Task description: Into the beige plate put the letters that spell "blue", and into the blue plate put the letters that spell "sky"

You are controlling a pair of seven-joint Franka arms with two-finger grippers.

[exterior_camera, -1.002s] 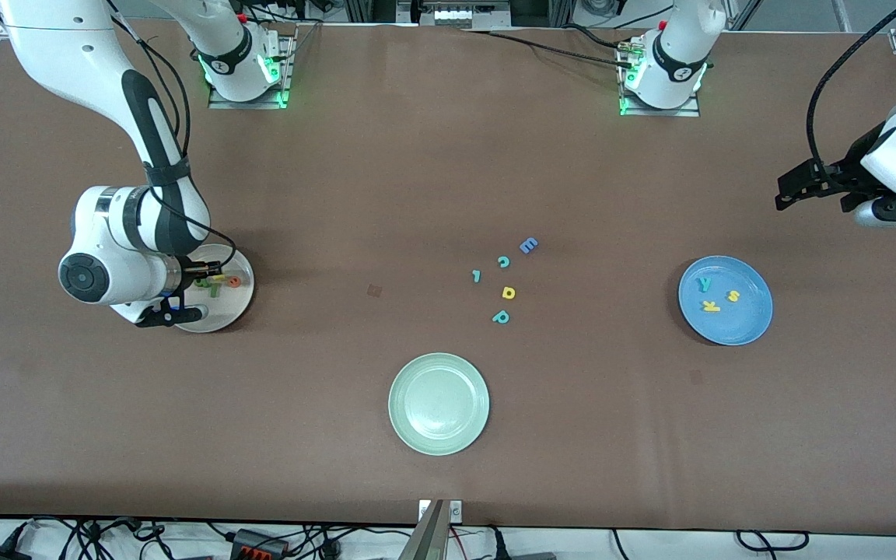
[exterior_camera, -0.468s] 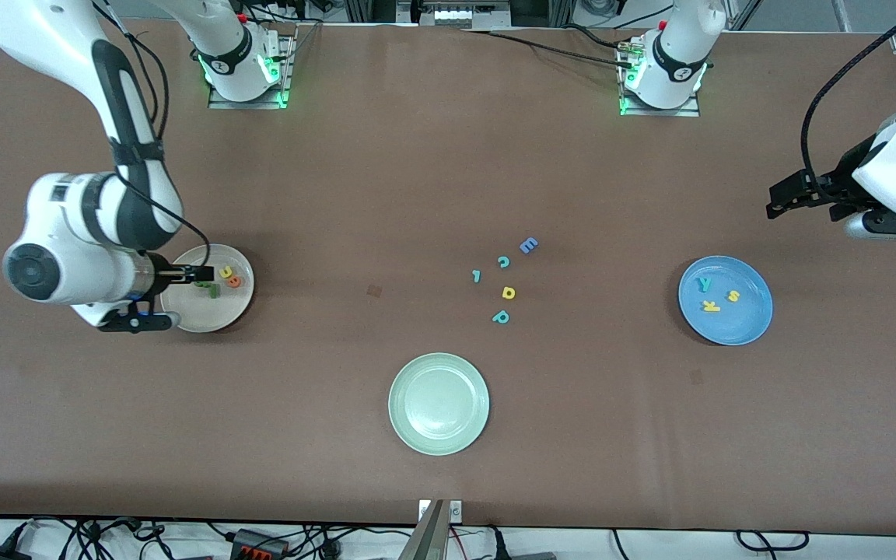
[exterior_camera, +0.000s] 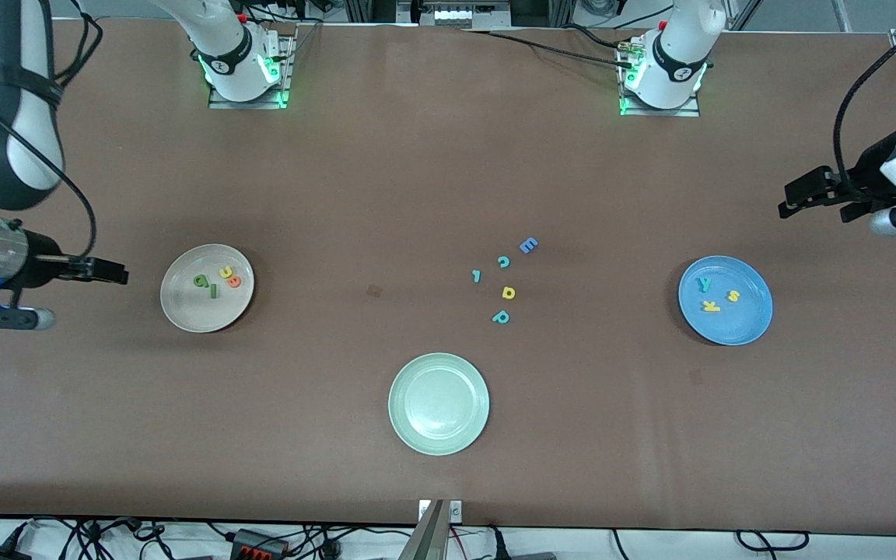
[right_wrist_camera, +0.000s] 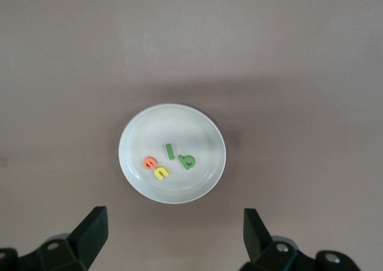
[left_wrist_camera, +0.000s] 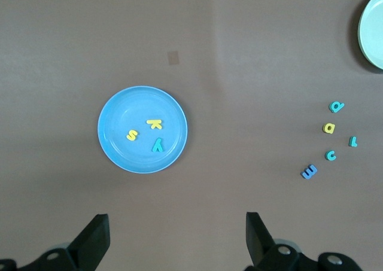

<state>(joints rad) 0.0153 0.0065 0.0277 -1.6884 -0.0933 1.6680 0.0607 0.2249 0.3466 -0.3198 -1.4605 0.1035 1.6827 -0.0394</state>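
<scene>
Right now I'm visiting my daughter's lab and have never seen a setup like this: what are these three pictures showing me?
Two robot arms stand at a brown table. The big picture looks down from across it; the other two come from cameras on each arm's wrist, looking past its two fingers.

The right gripper hangs beside the beige plate, open and holding nothing. That plate holds a green b, a green l, a yellow u and an orange e.

The left gripper, also open and holding nothing, hangs near the blue plate, which holds y, k and s.

Mid-table lie five spare letters and, nearer the camera, a pale green plate with nothing on it.
</scene>
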